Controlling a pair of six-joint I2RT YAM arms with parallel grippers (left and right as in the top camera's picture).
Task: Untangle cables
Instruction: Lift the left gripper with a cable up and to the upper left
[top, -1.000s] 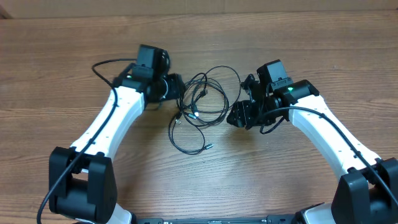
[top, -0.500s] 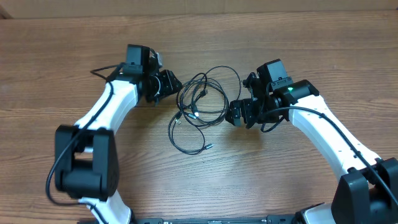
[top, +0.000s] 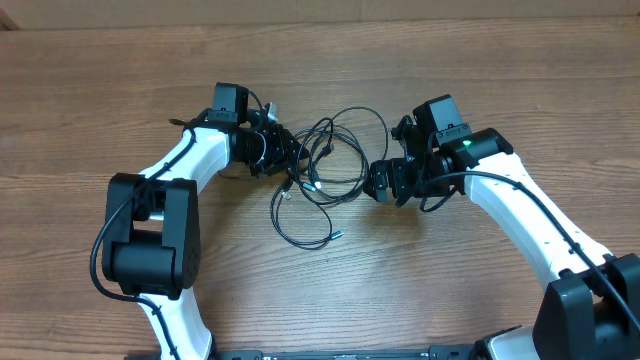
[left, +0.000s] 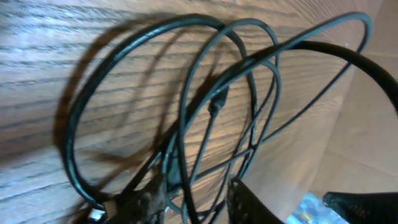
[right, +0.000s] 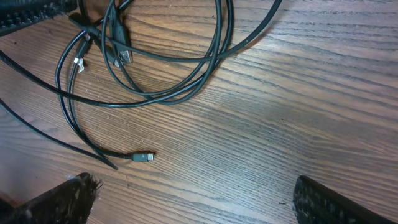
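The cables (top: 325, 170) lie as a loose tangle of thin black loops on the wood between both arms. A small silver plug (top: 338, 236) trails at the tangle's near side. My left gripper (top: 290, 158) is pushed into the tangle's left edge. In the left wrist view its fingers (left: 143, 205) stand a little apart, and strands of the cables (left: 216, 102) run through the gap of the left gripper (left: 196, 208). My right gripper (top: 372, 183) hovers just right of the tangle. It is the right gripper (right: 202, 205), wide open over bare wood, with the cables (right: 122, 55) and one plug (right: 143, 156) ahead.
The wooden table (top: 100, 80) stretches to a beige wall (top: 320, 10) at the back. A thicker black arm cable (left: 354, 59) arcs across the left wrist view. Both white arms flank the tangle.
The left arm has swung round and brought its gripper right into the tangle's left edge, its jaws narrowing. The right gripper has opened wider and barely moved.
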